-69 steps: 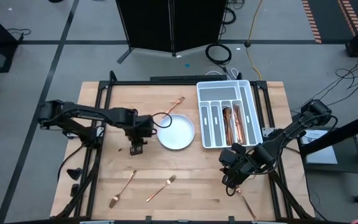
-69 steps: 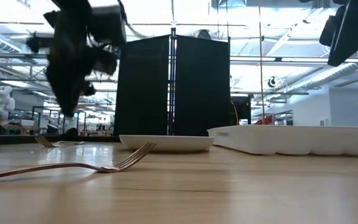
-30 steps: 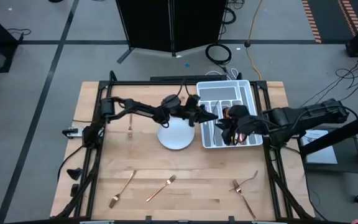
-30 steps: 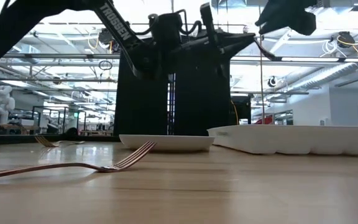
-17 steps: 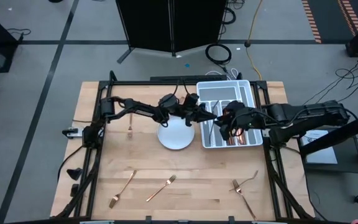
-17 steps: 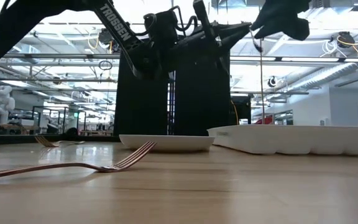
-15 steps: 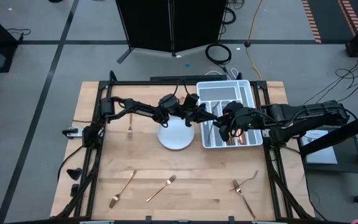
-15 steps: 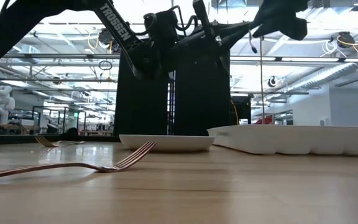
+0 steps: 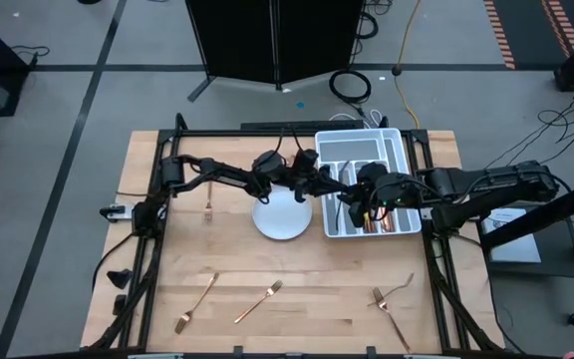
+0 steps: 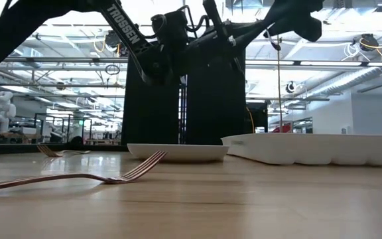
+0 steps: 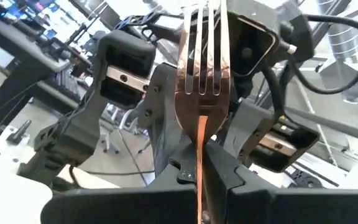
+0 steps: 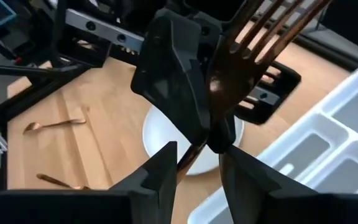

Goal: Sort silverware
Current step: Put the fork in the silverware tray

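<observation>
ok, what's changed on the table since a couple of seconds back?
The left pincer swung from left of the plate across to the tray's left edge and is now shut on a fork. The right pincer came up from the front right corner to meet it, fingers open either side of that fork. Plate, tray and the loose forks at the front stayed put.

Both arms meet above the left side of the white cutlery tray (image 9: 367, 185), the left gripper (image 9: 335, 185) and right gripper (image 9: 355, 204) close together, crowding that side. The near half of the surface (image 9: 297, 269) is open apart from scattered forks (image 9: 258, 301) along the front. The far left corner holds one fork (image 9: 208, 199).
</observation>
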Controlling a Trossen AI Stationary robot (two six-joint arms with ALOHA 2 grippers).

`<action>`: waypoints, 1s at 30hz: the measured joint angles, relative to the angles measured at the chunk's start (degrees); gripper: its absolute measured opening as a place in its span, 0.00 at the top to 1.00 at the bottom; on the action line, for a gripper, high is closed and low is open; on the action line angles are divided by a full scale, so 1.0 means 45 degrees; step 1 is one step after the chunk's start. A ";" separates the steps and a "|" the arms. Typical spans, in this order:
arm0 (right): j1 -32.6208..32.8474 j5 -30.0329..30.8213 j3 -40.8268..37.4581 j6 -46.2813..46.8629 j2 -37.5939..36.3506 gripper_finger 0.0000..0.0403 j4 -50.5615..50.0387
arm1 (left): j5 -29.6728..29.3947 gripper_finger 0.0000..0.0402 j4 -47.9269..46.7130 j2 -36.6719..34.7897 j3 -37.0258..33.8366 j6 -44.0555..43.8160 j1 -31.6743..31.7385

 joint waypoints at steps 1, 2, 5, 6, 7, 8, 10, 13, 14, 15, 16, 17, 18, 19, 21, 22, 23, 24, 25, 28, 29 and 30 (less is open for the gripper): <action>0.0000 0.0002 0.0000 -0.0140 0.0030 0.73 0.0147 | 0.0005 1.00 0.0128 0.0000 0.0000 -0.0056 0.0000; 0.0000 0.0004 0.0000 -0.0255 0.0038 0.73 0.0299 | 0.0015 1.00 0.0240 -0.0001 0.0000 -0.0154 0.0000; 0.0000 -0.0029 0.0002 -0.0523 0.0068 0.79 0.0473 | 0.0019 1.00 0.0309 -0.0005 0.0000 -0.0223 0.0009; 0.0000 -0.0028 0.0000 -0.0532 0.0068 0.82 0.0505 | 0.0007 1.00 0.0309 -0.0005 0.0000 -0.0227 0.0037; 0.0000 0.0015 0.0000 -0.0540 0.0068 0.86 0.0562 | 0.0004 1.00 0.0324 -0.0005 0.0000 -0.0256 0.0056; 0.0000 0.0116 0.0000 -0.0521 0.0068 0.90 0.0558 | 0.0003 1.00 0.0359 -0.0005 0.0000 -0.0237 0.0063; 0.0000 0.0384 0.0000 -0.0482 0.0064 0.97 0.0524 | -0.0112 0.99 0.0367 -0.0005 0.0000 -0.0224 0.0068; -0.0005 0.0454 0.0000 -0.0363 0.0064 0.98 0.0559 | -0.0180 0.93 0.0229 -0.0034 0.0000 -0.0255 0.0084; -0.0005 0.0428 -0.0014 -0.0368 0.0059 0.99 0.0525 | -0.0172 0.91 0.0060 -0.0034 0.0001 -0.0257 0.0116; -0.0005 0.0411 -0.0028 -0.0363 0.0017 0.99 0.0467 | -0.0153 0.88 -0.0091 -0.0034 0.0001 -0.0246 0.0160; -0.0008 0.0387 -0.0042 -0.0360 -0.0027 0.99 0.0440 | -0.0071 0.85 -0.0204 -0.0034 0.0005 -0.0169 0.0234; -0.0012 0.0386 -0.0044 -0.0297 -0.0098 0.99 0.0468 | 0.0097 0.82 -0.0332 -0.0038 0.0014 0.0012 0.0362; -0.0062 0.0390 -0.0044 -0.0204 -0.0220 0.99 0.0477 | 0.0280 0.80 -0.0474 -0.0052 0.0028 0.0134 0.0509; -0.0136 0.0420 -0.0044 -0.0100 -0.0336 1.00 0.0457 | 0.0429 0.77 -0.0767 -0.0066 0.0029 0.0221 0.0681; -0.0294 0.0413 -0.0029 0.0081 -0.0658 1.00 0.0405 | 0.0757 0.72 -0.1519 -0.0046 0.0015 0.0447 0.1105; -0.0408 0.0413 -0.0019 0.0190 -0.0808 1.00 0.0255 | 0.1005 0.70 -0.1862 -0.0013 -0.0008 0.0519 0.1313; -0.0537 0.0344 -0.0019 0.0283 -0.0959 1.00 0.0090 | 0.1170 0.69 -0.2146 0.0005 -0.0036 0.0638 0.1507; -0.0691 0.0298 -0.0019 0.0311 -0.1103 1.00 -0.0068 | 0.1263 0.67 -0.2359 0.0004 -0.0133 0.0823 0.1675; -0.0896 0.0211 -0.0019 0.0329 -0.1240 1.00 -0.0205 | 0.1347 0.67 -0.2469 -0.0018 -0.0279 0.1022 0.1811; -0.2032 -0.0735 -0.0018 0.0460 -0.1568 1.00 -0.0759 | 0.1410 0.66 -0.2039 -0.0034 -0.1174 0.1088 0.2093; -0.2558 -0.1259 -0.0015 0.0523 -0.1549 1.00 -0.0994 | 0.1415 0.66 -0.1765 -0.0017 -0.1535 0.1080 0.2122; -0.3136 -0.1936 -0.0028 0.0563 -0.1417 1.00 -0.1220 | 0.1364 0.66 -0.1389 -0.0010 -0.1906 0.1011 0.2135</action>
